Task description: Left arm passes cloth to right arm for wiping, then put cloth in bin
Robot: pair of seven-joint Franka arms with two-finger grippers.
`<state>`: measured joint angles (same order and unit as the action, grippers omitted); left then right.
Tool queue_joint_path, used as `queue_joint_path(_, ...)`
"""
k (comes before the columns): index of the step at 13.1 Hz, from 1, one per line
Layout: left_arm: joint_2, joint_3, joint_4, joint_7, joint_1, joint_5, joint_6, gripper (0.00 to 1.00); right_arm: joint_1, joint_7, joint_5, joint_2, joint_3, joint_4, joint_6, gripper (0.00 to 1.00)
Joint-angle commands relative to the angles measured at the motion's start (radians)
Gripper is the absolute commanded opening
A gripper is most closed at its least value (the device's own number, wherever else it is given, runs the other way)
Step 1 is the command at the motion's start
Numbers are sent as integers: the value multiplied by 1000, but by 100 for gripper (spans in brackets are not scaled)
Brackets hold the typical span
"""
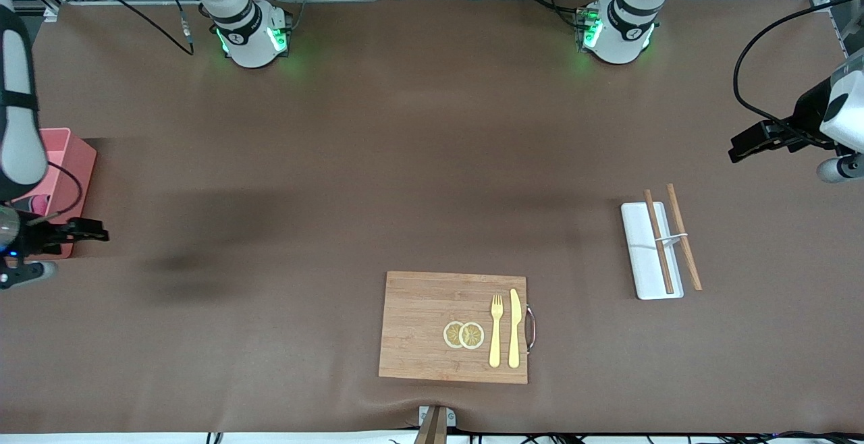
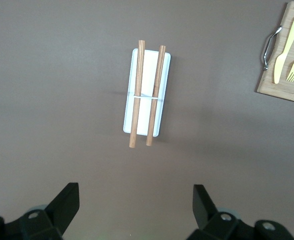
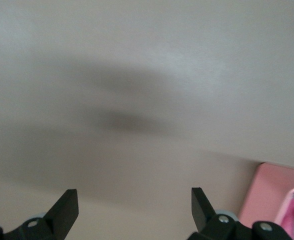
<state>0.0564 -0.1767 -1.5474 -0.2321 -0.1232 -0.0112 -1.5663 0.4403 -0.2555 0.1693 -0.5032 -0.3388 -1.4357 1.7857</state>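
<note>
The salmon-pink bin (image 1: 71, 154) stands at the right arm's end of the table, partly covered by the right arm. It also shows in the right wrist view (image 3: 272, 195). A small dark red patch (image 1: 38, 199) shows inside it; I cannot tell whether this is the cloth. My right gripper (image 1: 94, 231) (image 3: 134, 197) is open and empty, over bare table beside the bin. My left gripper (image 1: 739, 147) (image 2: 137, 192) is open and empty, raised at the left arm's end of the table, over bare table near the white tray.
A white tray (image 1: 648, 255) (image 2: 164, 65) with wooden chopsticks (image 1: 658, 241) lies toward the left arm's end. A wooden cutting board (image 1: 418, 326) with two lemon slices (image 1: 464, 335), a yellow fork (image 1: 496, 329) and a knife (image 1: 515, 328) lies near the front camera.
</note>
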Motion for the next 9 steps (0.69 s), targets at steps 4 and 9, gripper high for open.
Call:
queue_joint_path(4,-10,-6,-3,19,-3,-10,-6,100,-195,548,-118,155,-41,-51,-83,100)
queue_joint_path(9,-12,-6,-5,19,-3,-10,-6,100,-233,711,-188,300,-63,-60,-172,100)
